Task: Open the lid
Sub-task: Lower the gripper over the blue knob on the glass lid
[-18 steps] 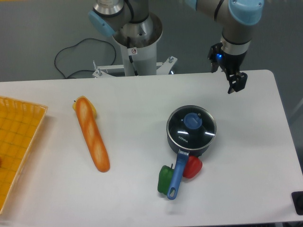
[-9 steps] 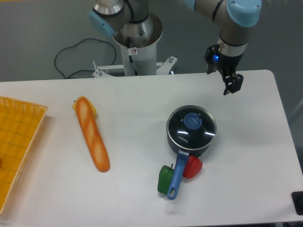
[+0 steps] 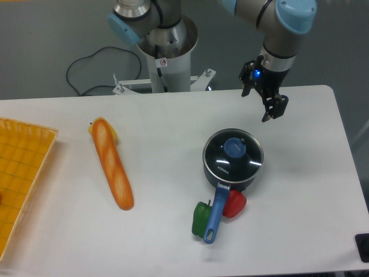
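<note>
Bright even overhead light, soft shadows, sharp focus, perhaps slight glare

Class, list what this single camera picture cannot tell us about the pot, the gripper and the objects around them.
- Pot contents: hidden under the dark lid.
- Gripper: fingers open, but too foreshortened to judge their exact height.
- Green pepper and red pepper: partly covered by the blue handle.
- Yellow basket: cut off by the left edge.
- Yellow item behind the baguette: mostly hidden.
</note>
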You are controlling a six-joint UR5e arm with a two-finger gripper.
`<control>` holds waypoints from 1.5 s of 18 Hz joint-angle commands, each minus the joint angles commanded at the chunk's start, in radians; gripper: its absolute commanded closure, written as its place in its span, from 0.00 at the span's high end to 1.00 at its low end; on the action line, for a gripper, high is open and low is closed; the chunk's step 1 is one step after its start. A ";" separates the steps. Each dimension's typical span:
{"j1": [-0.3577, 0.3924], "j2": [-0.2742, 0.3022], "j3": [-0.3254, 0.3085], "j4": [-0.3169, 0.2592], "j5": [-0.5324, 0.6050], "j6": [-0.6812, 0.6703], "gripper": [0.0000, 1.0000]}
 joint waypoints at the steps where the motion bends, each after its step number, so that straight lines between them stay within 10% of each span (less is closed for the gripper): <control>1: -0.003 -0.006 0.014 0.002 0.014 0.011 1.00; 7: -0.137 -0.087 0.126 -0.017 0.123 -0.049 1.00; 27: -0.183 -0.172 0.092 0.118 0.127 -0.163 1.00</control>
